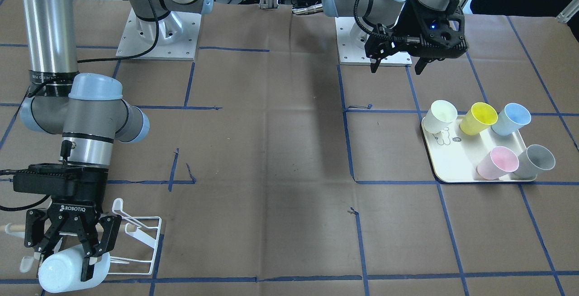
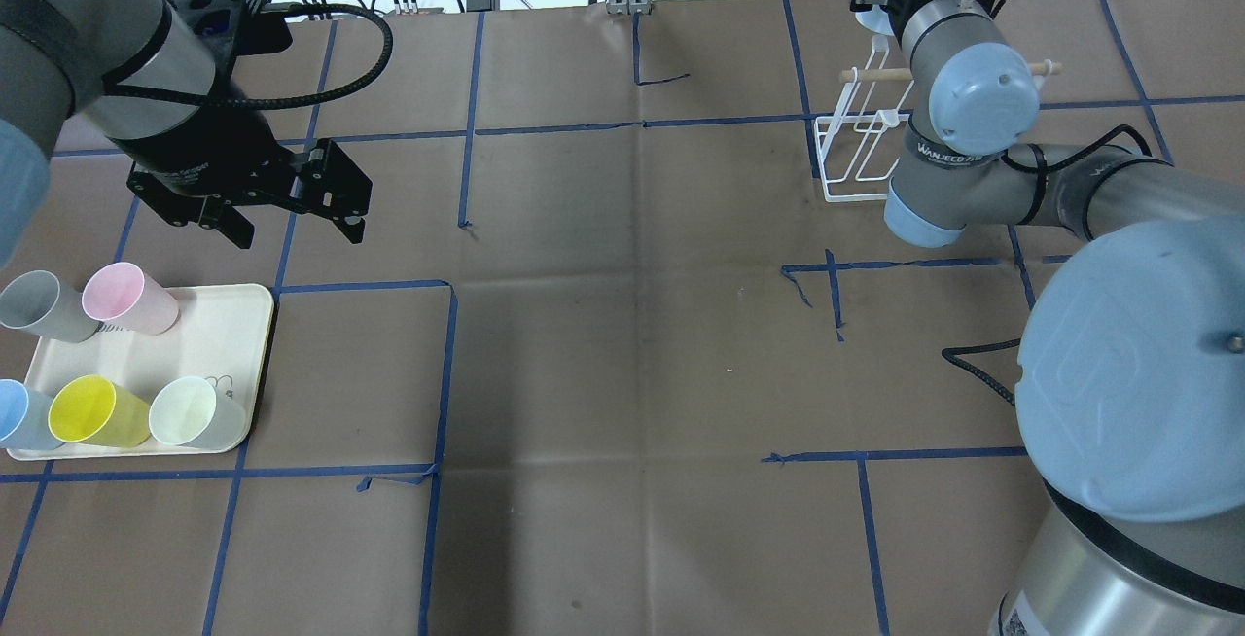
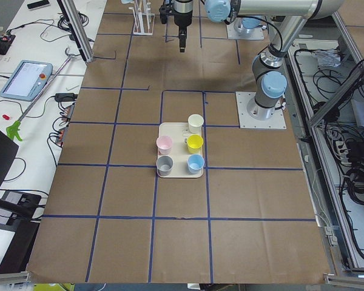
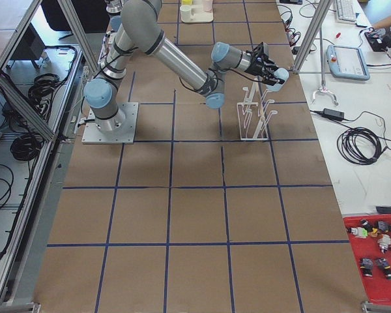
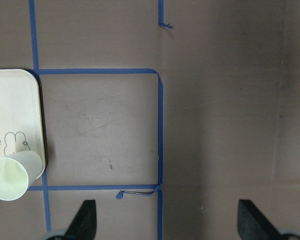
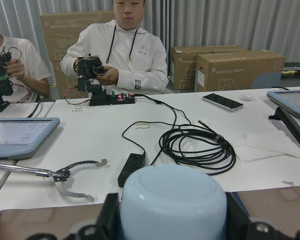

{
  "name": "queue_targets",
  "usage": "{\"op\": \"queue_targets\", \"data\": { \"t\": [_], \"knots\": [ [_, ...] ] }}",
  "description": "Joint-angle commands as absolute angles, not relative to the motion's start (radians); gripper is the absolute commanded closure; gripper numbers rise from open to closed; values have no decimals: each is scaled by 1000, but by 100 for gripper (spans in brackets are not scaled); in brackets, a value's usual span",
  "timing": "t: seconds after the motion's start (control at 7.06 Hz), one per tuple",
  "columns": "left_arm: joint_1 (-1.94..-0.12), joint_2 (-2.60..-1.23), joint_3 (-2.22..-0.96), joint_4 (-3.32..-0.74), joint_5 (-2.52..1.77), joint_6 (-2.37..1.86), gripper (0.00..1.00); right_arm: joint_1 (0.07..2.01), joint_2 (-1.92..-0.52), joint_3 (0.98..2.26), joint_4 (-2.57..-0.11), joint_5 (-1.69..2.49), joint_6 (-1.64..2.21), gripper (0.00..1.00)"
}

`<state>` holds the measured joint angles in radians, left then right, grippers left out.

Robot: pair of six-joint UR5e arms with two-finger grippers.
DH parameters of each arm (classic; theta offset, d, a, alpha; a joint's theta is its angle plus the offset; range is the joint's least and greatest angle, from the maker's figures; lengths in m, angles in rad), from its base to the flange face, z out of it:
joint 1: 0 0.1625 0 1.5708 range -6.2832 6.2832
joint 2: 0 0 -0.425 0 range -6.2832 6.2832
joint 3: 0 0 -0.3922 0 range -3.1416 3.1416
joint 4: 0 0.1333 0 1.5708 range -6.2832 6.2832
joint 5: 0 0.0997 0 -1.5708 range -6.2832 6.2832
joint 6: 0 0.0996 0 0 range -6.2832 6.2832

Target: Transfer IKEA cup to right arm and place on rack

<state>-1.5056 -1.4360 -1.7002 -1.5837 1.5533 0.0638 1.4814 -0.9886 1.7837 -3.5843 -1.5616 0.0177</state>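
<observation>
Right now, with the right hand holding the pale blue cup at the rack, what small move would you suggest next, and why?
Probably lower the right hand slightly to seat the pale blue cup on a prong of the rack. The cup is gripped on its side right at the rack, and the left hand hangs open by the tray.

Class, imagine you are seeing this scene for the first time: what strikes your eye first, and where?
The right gripper holds a pale blue cup on its side at the white rack. Five pastel cups sit on a cream tray at the table's other end, the left gripper open and empty nearby.
</observation>
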Motion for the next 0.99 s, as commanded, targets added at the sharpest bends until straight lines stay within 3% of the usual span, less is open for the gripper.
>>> {"op": "queue_targets", "data": {
  "t": [0.0,0.28,0.43,0.85],
  "knots": [
    [-1407,-1402,-1747,-1595,1565,128,0,1482,-977,1807,-3593,-1563,18,75],
    [-1230,-1312,-1866,-1597,1589,307,0,1482,-977,1847,-3591,-1563,20,72],
    [-1144,-1283,-1922,-1592,1651,398,0,1482,-982,1845,-3593,-1559,32,5],
    [-948,-1308,-1979,-1554,1664,575,1,1483,-1003,1838,-3589,-1549,34,0]
  ]
}}
